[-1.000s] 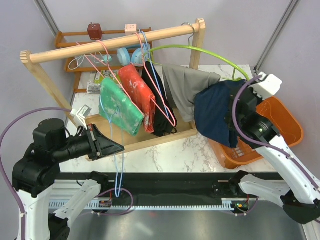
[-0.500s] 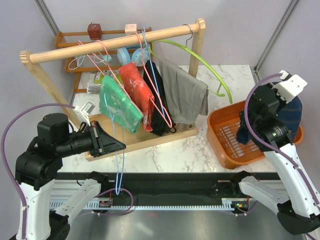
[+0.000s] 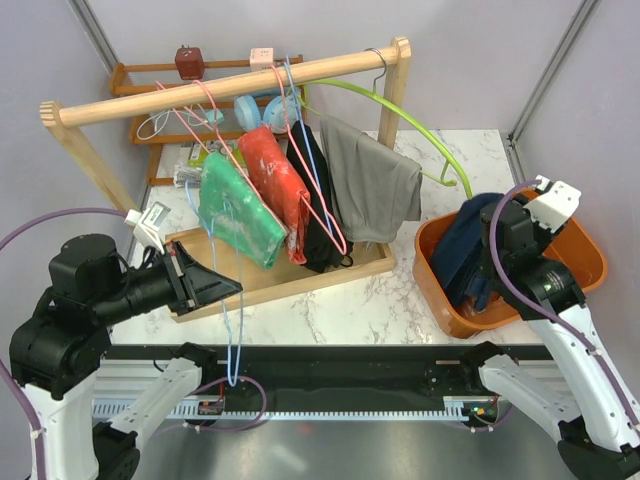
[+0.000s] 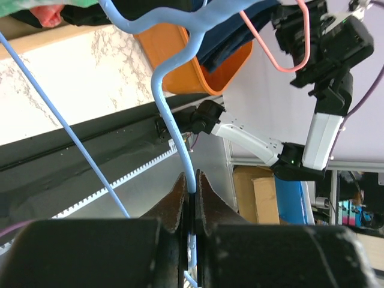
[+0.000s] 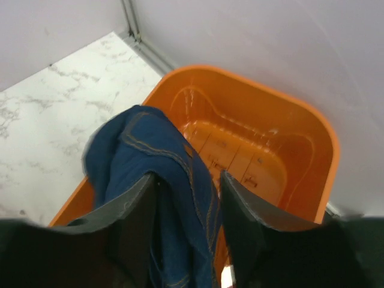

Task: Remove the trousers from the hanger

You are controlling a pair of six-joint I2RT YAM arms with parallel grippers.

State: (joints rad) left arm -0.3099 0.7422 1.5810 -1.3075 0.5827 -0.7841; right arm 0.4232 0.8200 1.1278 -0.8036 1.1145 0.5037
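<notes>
Navy denim trousers [image 5: 144, 144] hang into the orange basket [image 5: 288, 138], between my right hand's [image 5: 187, 180] half-parted fingers; gripped or loose, cannot tell. Left hand [image 4: 190, 180] is pinched on the blue hanger [image 4: 165, 102], which is empty. Step: dropping denim. Next: release fully, then let go of the blue hanger.

The top external camera looks down from above and behind the arms, far enough to take in the table [image 3: 340, 300], wooden rack [image 3: 230, 85] and orange basket [image 3: 588, 262]. The left wrist camera sights along the left gripper [image 4: 191, 183], tight against the blue hanger [image 4: 170, 120], facing right (basket and right arm [image 4: 327, 120] show beyond). The right wrist camera looks steeply down into the basket from close, over the navy trousers [image 5: 150, 144].
</notes>
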